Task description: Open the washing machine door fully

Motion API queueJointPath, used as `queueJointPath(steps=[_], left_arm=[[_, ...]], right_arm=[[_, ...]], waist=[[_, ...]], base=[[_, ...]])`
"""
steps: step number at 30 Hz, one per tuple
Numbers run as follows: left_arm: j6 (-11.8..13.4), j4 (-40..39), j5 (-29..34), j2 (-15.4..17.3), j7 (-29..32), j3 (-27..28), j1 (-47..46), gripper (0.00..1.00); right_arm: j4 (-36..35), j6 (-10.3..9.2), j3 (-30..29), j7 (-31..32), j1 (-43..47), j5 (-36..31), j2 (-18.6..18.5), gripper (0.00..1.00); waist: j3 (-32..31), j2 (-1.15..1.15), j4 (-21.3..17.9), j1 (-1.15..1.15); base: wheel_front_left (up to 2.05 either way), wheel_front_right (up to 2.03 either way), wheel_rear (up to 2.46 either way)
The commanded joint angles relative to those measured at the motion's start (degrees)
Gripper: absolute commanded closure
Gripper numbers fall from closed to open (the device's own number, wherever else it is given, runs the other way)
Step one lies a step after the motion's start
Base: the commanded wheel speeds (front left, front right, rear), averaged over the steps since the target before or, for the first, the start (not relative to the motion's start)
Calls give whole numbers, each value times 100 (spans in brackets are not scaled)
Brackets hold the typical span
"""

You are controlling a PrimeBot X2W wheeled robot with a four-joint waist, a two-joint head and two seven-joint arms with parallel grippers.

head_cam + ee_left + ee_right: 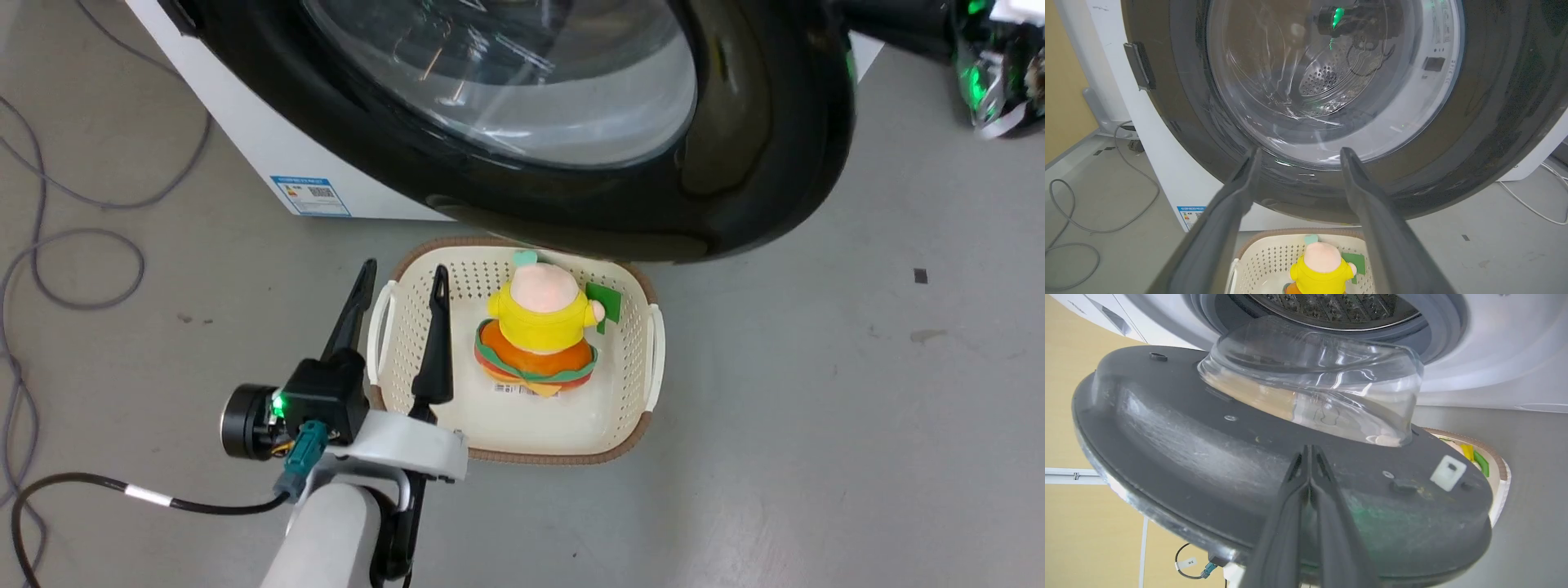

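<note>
The washing machine door point(767, 163) hangs partly open at 12 o'clock, its black ring overhanging a cream basket point(633, 384) that holds a plush toy point(543, 322). The washing machine point(277, 139) is at 11 o'clock. The left end effector point(406, 268), at 8 o'clock, is spread wide and empty over the basket's rim. The right end effector point(1309, 451) is pressed closed on nothing, with its tips at the door's inner face.

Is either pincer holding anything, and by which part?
Nothing is held. The left pincer is open over the basket; right pincer shut and empty, tips at the inner face of the door.
</note>
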Motion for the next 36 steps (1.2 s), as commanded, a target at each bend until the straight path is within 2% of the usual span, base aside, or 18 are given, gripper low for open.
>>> queueJointPath(steps=[1, 11, 21, 36], left_arm=[[-19, 36, 15, 9, -32, 16, 91, 0], [-50, 159, 11, 9, -32, 30, 236, 0], [-166, 311, 110, 9, -32, 167, 581, 0], [-301, 435, 209, 9, -32, 330, 1084, 0]], right_arm=[[-88, -2, 54, 5, 174, 56, -18, 100], [-597, -2, 340, 1, 617, 356, -114, 100], [-1526, -2, 728, -214, 1451, 730, -206, 100], [-2668, -2, 1096, -600, 2343, 1146, 34, 100]], waist=[[-48, 0, -6, 0], [-376, 0, 13, 0], [-967, 0, 135, 0], [-1464, 0, 311, 0]], base=[[0, 0, 0], [0, 0, 0], [0, 0, 0], [0, 0, 0]])
